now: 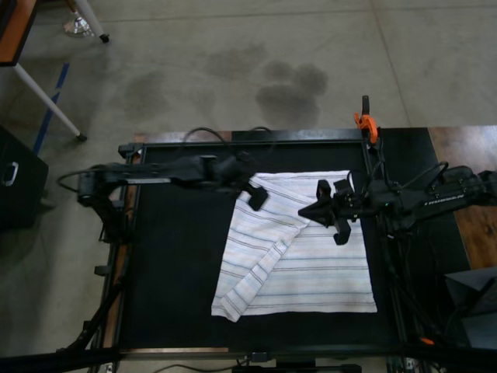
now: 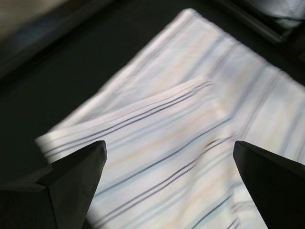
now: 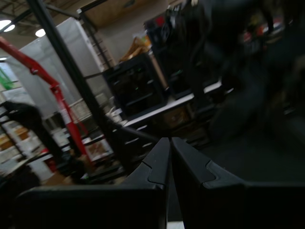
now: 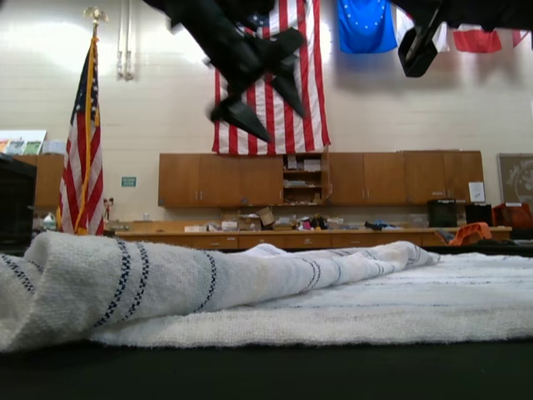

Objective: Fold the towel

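Note:
The towel point(image 1: 311, 272) is white with thin dark and pale stripes and lies on the black mat point(image 1: 171, 272). In the top view its left part is folded diagonally over the rest. My left gripper point(image 1: 255, 194) hovers open over the towel's far left corner, holding nothing. The left wrist view shows its fingers point(image 2: 76, 176) spread wide above the folded layer of the towel point(image 2: 190, 95). My right gripper point(image 1: 304, 211) is shut and empty above the towel's upper middle. In the exterior view the towel's folded part bulges up over the flat layer, with the left gripper point(image 4: 258, 83) raised above it.
An orange clamp point(image 1: 365, 123) grips the table's far edge near the right arm. A black cabinet point(image 1: 15, 179) stands on the floor at the top view's left. A wooden surface point(image 1: 474, 225) lies at the right. The right wrist view faces the room beyond its shut fingers point(image 3: 190, 167).

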Action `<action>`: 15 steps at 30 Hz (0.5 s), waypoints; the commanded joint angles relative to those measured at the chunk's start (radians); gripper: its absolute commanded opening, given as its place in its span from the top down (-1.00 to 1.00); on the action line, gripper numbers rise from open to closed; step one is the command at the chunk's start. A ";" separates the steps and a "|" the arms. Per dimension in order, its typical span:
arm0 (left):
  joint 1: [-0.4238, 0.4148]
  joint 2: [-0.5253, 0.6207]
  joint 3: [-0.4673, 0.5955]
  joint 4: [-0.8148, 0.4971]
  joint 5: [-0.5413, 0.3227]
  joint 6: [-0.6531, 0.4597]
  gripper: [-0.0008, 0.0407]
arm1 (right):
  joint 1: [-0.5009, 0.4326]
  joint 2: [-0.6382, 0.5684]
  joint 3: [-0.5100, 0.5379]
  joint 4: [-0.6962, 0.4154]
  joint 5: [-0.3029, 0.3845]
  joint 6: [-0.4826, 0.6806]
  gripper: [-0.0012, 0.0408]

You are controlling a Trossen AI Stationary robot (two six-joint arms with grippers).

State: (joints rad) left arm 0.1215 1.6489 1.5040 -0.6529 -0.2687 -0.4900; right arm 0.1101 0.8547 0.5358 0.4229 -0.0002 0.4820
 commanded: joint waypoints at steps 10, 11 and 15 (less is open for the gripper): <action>0.000 -0.319 -0.214 -0.070 -0.115 -0.012 -0.82 | 0.161 0.143 0.000 -0.193 0.251 0.247 0.94; 0.000 -0.338 -0.237 -0.071 -0.115 -0.019 -0.82 | 0.163 0.159 0.000 -0.216 0.279 0.267 0.94; 0.000 -0.375 -0.324 -0.070 -0.115 -0.076 -0.82 | 0.152 0.213 0.000 -0.289 0.354 0.369 0.94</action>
State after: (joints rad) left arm 0.1219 1.2816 1.2034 -0.7231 -0.3832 -0.5510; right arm 0.2687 1.0546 0.5354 0.1566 0.3290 0.8131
